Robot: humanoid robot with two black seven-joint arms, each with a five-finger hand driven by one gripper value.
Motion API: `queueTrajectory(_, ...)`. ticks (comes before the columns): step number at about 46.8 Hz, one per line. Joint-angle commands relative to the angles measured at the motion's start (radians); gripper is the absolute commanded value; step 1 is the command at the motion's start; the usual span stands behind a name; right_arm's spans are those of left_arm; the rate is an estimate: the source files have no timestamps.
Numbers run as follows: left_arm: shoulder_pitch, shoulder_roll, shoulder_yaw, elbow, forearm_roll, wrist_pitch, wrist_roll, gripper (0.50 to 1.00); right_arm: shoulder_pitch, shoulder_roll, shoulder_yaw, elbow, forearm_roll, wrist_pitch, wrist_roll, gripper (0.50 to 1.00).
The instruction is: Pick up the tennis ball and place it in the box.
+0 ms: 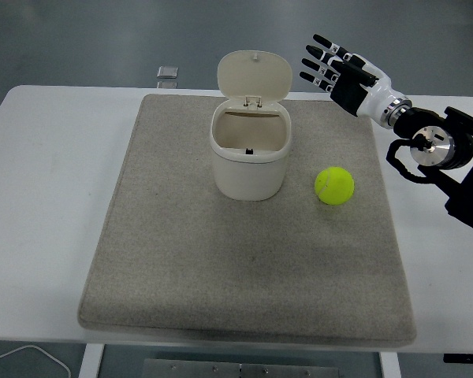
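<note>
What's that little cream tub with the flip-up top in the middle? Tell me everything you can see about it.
The box is a small cream-white bin, smooth like plastic, with rounded corners. It stands upright on the grey mat, left of the tennis ball and apart from it. Its hinged lid is swung open and stands up behind the opening. A wider collar rings the top. Inside looks empty apart from a small dark mark at the front rim. Nothing touches it but the mat.

A mat (221, 268) covers the counter (47, 197) at frame centre; on it, the box (249, 157) sits upper-centre, the tennis ball (334, 186) to its right.
</note>
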Motion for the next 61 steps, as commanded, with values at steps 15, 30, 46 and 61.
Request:
queueTrajectory(15, 0.0, 0.0, 0.0, 0.0, 0.0, 0.0, 0.0, 0.996, -0.005, 0.0, 0.003, -0.001, -0.127, -0.018, 0.009, 0.921)
queueTrajectory(30, 0.0, 0.0, 0.0, 0.0, 0.0, 0.0, 0.0, 0.996, 0.006, -0.005, -0.009, -0.001, -0.15, -0.007, 0.009, 0.921)
queueTrajectory(46, 0.0, 0.0, 0.0, 0.0, 0.0, 0.0, 0.0, 0.996, 0.032, -0.017, -0.012, 0.002, -0.305, -0.004, 0.009, 0.921)
queueTrajectory(61, 0.0, 0.0, 0.0, -0.001, 0.0, 0.0, 0.0, 0.996, 0.036, -0.064, -0.058, 0.017, -0.443, 0.03, 0.009, 0.921)
